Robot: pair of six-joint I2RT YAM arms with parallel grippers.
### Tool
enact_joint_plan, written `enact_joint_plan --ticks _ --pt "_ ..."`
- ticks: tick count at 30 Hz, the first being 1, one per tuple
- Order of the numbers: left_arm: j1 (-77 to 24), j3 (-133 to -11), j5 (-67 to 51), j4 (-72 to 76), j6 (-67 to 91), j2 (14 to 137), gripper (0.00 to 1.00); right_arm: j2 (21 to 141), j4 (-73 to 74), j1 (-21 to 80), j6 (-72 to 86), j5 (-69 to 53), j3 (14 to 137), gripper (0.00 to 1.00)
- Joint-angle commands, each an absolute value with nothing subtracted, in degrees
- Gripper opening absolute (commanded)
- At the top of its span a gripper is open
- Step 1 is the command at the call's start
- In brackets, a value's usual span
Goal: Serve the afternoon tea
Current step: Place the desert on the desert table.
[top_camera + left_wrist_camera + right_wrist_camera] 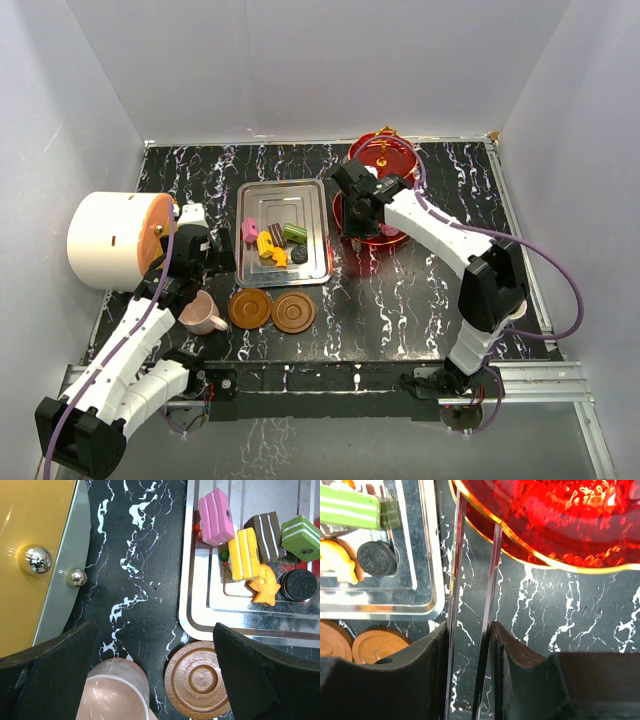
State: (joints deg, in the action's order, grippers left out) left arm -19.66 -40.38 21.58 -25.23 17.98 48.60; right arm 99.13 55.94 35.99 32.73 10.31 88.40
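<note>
Left gripper (155, 630) is held wide open, nothing gripped. Pink cup (112, 690) is seen just below it, between the fingers; contact cannot be told. Two saucers (250, 308) are laid side by side right of the cup, just in front of the tray (200, 622). One is partly covered by a finger in the left wrist view. Sweets (244, 555) are bunched on the tray, ahead of the left gripper. Embossing on the dark cookie (298, 585) is too small to be read. Drum (110, 240) is set left of the tray. Farther back, right gripper (470, 627) is closed narrowly on a pair of thin tongs. Stand is placed just right of the tray.
</note>
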Motion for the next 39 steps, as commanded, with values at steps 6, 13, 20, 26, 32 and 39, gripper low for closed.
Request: enact_joint_plan --ticks 6,13,20,26,32,39 --pt "-19.42 -40.73 21.53 -24.52 17.40 48.51 0.99 104.14 51.89 36.54 29.81 16.56 90.03 0.30" --pt "-19.42 -40.70 21.53 -24.52 17.40 48.43 0.99 104.76 52.98 36.82 29.73 18.11 91.83 0.31" --pt "-19.42 -40.67 21.62 -24.52 17.40 48.42 0.99 100.30 52.43 36.82 29.65 13.26 91.35 0.34" --pt "-19.46 -40.63 21.50 -24.43 17.32 48.25 0.99 95.76 52.70 36.82 29.97 10.05 89.04 0.36" --pt "-19.45 -40.61 21.38 -24.47 17.24 48.01 0.99 93.45 52.34 36.82 29.60 6.97 87.89 0.37" --pt "-19.45 -40.64 21.45 -24.53 17.23 47.97 0.99 91.85 51.98 36.78 26.86 0.15 88.24 0.37"
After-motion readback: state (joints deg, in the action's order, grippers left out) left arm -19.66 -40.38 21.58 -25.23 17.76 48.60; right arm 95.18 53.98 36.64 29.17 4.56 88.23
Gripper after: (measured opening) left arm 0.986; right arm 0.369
